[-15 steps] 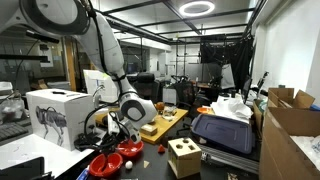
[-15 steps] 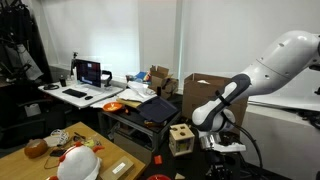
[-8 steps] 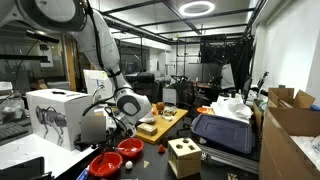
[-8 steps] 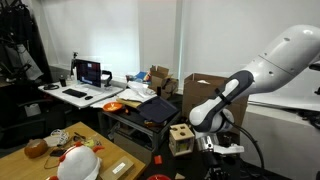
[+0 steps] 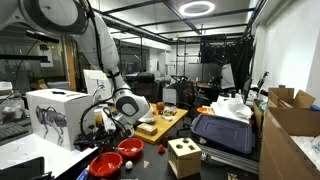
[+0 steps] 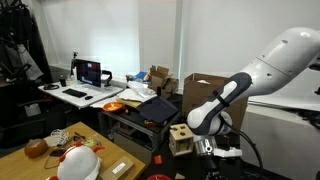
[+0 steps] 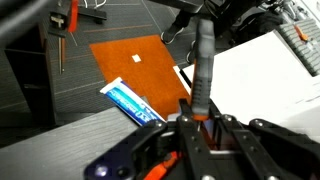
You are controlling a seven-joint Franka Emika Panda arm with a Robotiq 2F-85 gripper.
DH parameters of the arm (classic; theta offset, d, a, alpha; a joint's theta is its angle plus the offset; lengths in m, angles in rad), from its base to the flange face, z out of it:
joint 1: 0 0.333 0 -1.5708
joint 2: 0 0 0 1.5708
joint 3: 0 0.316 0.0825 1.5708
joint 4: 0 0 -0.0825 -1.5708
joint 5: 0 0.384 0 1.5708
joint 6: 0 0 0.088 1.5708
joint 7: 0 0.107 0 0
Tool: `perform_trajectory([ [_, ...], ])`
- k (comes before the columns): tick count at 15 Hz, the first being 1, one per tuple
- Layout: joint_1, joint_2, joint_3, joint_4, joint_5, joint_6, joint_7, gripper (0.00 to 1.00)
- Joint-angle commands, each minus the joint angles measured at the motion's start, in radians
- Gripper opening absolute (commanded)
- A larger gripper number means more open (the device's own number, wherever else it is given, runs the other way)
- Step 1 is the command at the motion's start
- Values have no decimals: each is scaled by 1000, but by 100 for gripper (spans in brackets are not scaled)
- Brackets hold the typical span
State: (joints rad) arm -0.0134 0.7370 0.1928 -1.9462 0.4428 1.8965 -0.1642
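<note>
The white arm (image 5: 100,50) fills the upper left of an exterior view and curves down into a tangle of cables. There its pincer is too buried to make out. In an exterior view the arm (image 6: 270,65) enters from the right, and its lower end is cut off by the bottom edge. A white carton (image 5: 55,112) at the left carries a printed picture of a four-legged robot, but any lettering on it is too small to read. In the wrist view a white sheet (image 7: 260,75) runs off the right edge, smooth and flat. Beside it an orange rectangular mat (image 7: 135,62) lies matte on a dark grey surface (image 7: 40,100) and bears a small white patch. Just below the mat sits a slim blue and white packet (image 7: 130,100), glossy, with print too blurred to read. At lower middle the pincer (image 7: 198,118) is pressed together on a grey rod (image 7: 201,60). The rod is round and slender and rises toward the top of the frame, leaning slightly right. Its upper tip blurs into dark clutter, and whether it is a pen or a tool cannot be told. Something orange shows where the rod is pinched. In both exterior views a pale wooden cube (image 5: 183,157) (image 6: 180,137) with cut-out holes stands near the arm's lower end.
</note>
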Motion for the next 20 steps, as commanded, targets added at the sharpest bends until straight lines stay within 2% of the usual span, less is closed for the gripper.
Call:
perform_trajectory([
  [1,-1,44,0,36,15,14,-48,5],
  [8,-14,162,9,100,11,242,-98,5],
  [16,-53,275,6,213,0,249,-70,5],
  [20,-52,324,2,233,26,339,-27,5],
])
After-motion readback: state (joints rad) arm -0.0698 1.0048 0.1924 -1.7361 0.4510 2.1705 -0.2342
